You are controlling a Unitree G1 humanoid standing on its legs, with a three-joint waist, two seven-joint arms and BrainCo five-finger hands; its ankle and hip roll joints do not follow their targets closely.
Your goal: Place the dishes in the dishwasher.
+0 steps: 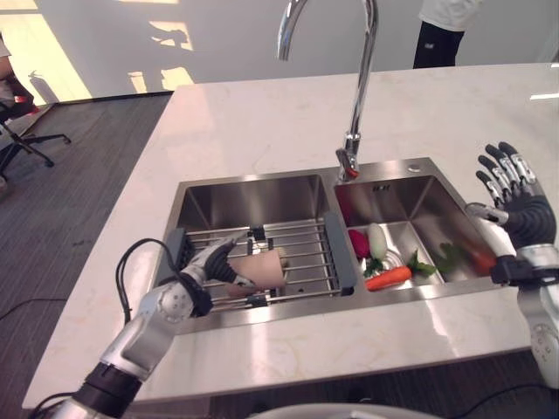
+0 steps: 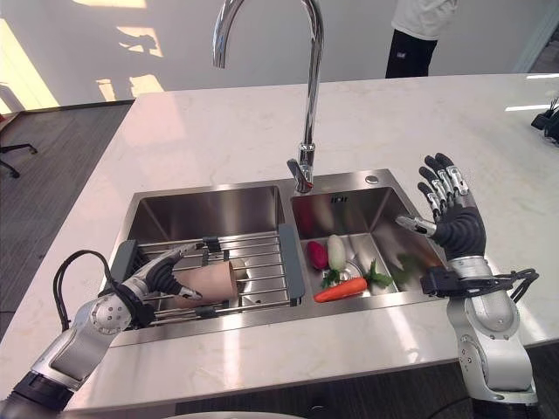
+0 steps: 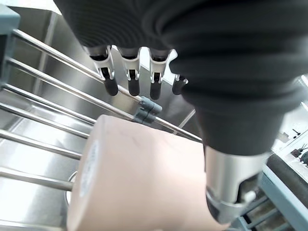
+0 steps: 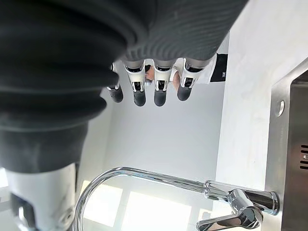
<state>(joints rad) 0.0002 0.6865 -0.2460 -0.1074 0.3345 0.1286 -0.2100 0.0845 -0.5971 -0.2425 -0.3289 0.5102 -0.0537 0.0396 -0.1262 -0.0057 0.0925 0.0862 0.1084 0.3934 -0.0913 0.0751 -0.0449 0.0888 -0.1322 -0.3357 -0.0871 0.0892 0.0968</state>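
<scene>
**Left hand at the cup over the sink rack**

Nearest, on the left: left hand (image 1: 212, 262) reached onto the wire rack (image 1: 301, 240) spanning the left sink basin (image 1: 253, 199), fingers (image 3: 130, 84) straight and open above a beige cup (image 1: 260, 269) and thumb (image 3: 231, 192) at its near side, so not yet gripped. Cup lying on its side on the rack bars, base turned to the right. Grey clip (image 3: 147, 109) on a rack bar just beyond the cup.

On the right, level with the sink's near edge: right hand (image 2: 454, 223) raised above the counter (image 2: 218, 122), palm upright, fingers (image 4: 161, 91) spread and straight, nothing held.

Further in, inside the right basin (image 2: 367, 209): a carrot (image 2: 342, 289) near the front, a white vegetable (image 2: 336, 251) and a red one (image 2: 317, 254) behind it, green leaves (image 2: 377, 277) alongside.

Beyond, between the basins: tall curved tap (image 2: 306, 96). Farthest, across the counter: a person (image 2: 417, 35) standing, dark trousers, light top.
</scene>
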